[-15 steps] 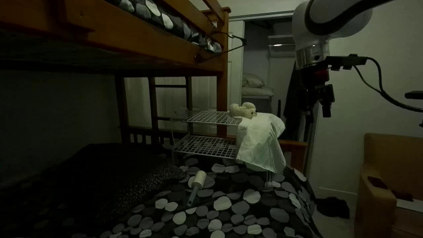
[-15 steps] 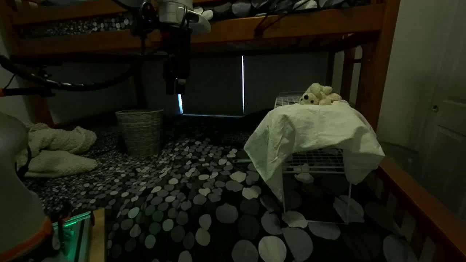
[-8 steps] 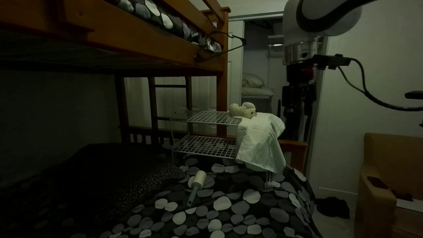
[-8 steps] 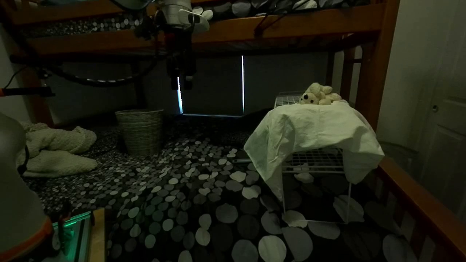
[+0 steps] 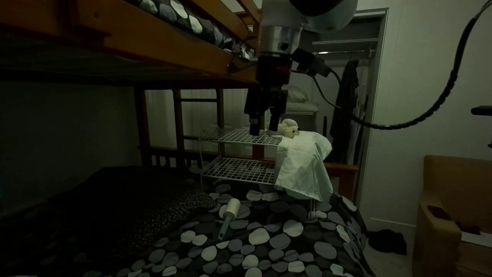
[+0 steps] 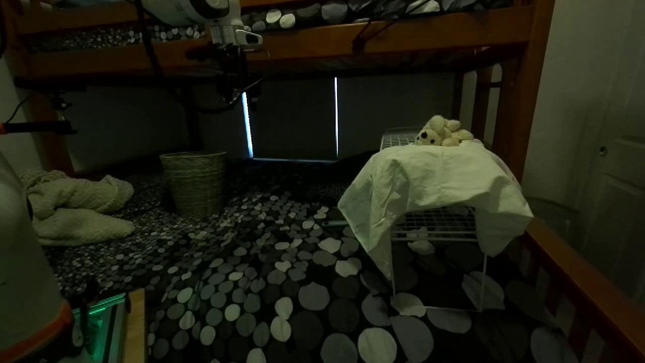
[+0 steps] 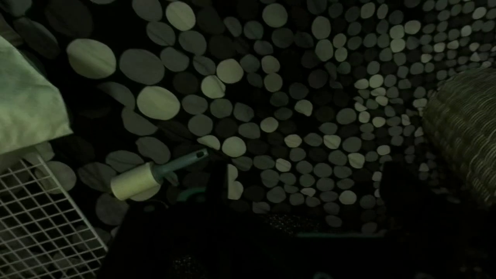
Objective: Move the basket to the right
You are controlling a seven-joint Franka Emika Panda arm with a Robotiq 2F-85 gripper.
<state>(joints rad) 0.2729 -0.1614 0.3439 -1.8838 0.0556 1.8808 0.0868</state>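
Observation:
The basket [image 6: 194, 186] is a tall woven, greyish bin. It stands upright on the bed toward the left of an exterior view. In the wrist view its woven side [image 7: 465, 128] shows at the right edge, partly cut off. My gripper [image 5: 264, 128] hangs in the air over the bed, pointing down. It also shows dark in an exterior view [image 6: 245, 98], above and to the right of the basket. In the wrist view the gripper [image 7: 304, 170] has its fingers wide apart with only bedding seen between them. It is not touching the basket.
A white wire rack [image 5: 242, 169] carries a white cloth [image 6: 438, 171] and a plush toy [image 6: 438, 132]. A lint roller [image 5: 230, 215] lies on the bed. A cream blanket [image 6: 80, 201] lies left of the basket. The upper bunk rail [image 6: 403, 38] runs overhead.
My gripper has moved far to the left in an exterior view, over the bed. In an exterior view it appears higher and smaller. The basket has not moved.

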